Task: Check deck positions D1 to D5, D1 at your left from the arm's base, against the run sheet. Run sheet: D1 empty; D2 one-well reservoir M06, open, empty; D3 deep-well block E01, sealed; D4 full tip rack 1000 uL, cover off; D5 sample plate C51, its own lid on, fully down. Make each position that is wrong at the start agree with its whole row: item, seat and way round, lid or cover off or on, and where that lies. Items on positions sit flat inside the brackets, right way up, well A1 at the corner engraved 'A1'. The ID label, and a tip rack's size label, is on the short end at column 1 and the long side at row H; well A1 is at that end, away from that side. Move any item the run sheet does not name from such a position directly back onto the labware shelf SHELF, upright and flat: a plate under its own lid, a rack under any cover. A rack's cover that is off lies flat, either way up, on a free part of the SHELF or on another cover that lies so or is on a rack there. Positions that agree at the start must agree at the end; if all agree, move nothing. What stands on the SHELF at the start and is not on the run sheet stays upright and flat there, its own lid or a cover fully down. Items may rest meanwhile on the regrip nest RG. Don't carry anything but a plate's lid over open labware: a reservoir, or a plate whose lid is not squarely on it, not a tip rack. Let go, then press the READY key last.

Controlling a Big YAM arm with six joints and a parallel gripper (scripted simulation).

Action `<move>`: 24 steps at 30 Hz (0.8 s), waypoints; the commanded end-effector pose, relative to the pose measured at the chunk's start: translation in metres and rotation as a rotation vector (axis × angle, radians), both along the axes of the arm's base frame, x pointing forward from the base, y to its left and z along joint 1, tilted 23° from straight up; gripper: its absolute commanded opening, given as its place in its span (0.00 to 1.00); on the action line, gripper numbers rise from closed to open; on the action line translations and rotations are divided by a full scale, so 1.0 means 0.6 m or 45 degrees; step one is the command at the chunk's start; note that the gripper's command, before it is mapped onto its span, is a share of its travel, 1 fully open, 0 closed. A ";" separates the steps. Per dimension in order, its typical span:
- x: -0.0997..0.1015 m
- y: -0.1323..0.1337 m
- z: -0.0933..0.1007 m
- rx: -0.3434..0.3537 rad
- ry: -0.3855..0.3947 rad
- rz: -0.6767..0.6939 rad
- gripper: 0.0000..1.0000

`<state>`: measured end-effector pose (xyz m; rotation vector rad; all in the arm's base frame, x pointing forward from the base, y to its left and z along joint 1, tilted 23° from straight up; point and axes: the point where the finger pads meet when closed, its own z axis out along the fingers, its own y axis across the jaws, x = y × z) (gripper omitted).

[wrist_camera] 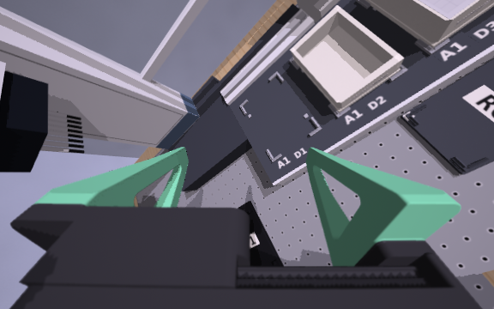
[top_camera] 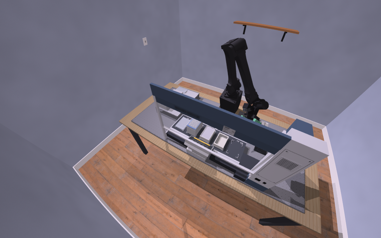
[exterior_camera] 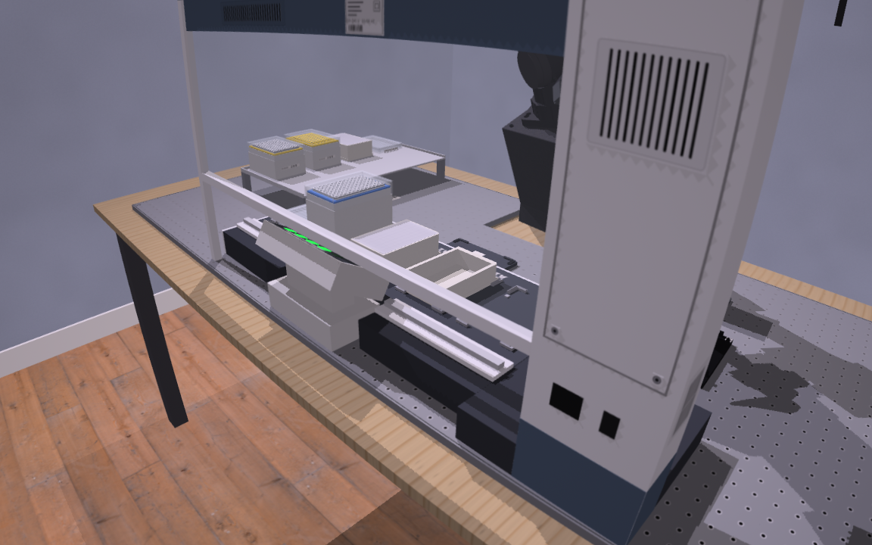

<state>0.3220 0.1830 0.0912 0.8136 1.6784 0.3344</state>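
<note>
Above the perforated bench plate, just short of the deck's near edge, the claw [wrist_camera: 247, 165] hangs with its two green fingers spread fully wide and nothing between them.

Straight ahead of it in the wrist view lies position D1 [wrist_camera: 279, 116], a dark square marked only by its corner brackets, with nothing on it. Just beside it, on D2, sits a white open tub [wrist_camera: 346, 62], a single well with bare walls and floor. On D3, next along, stands a pale block [wrist_camera: 427, 21] with a flat, closed top; only its near corner shows in the wrist view. The dark nest marked RG [wrist_camera: 457, 124] lies off the deck on the bench plate, near D2 and D3, with nothing on it.

From the top view the row runs on: past the block [top_camera: 207, 133] stands a tall tip box [top_camera: 193, 126] with a blue rim and its tips exposed, then a flat, gridded plate [top_camera: 182, 122] at the far end.

Beyond the deck, in the exterior view, a low shelf [exterior_camera: 425, 157] carries two tip boxes, one grey-topped [exterior_camera: 276, 157] and one yellow-topped [exterior_camera: 317, 149], and two lower white items behind them.
</note>
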 end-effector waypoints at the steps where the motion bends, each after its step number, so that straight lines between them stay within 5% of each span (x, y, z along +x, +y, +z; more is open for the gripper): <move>1: 0.001 0.002 0.003 0.006 -0.005 0.001 1.00; 17: 0.001 0.002 0.003 0.006 -0.005 0.001 1.00; 24: -0.025 -0.056 0.019 -0.070 0.144 0.071 1.00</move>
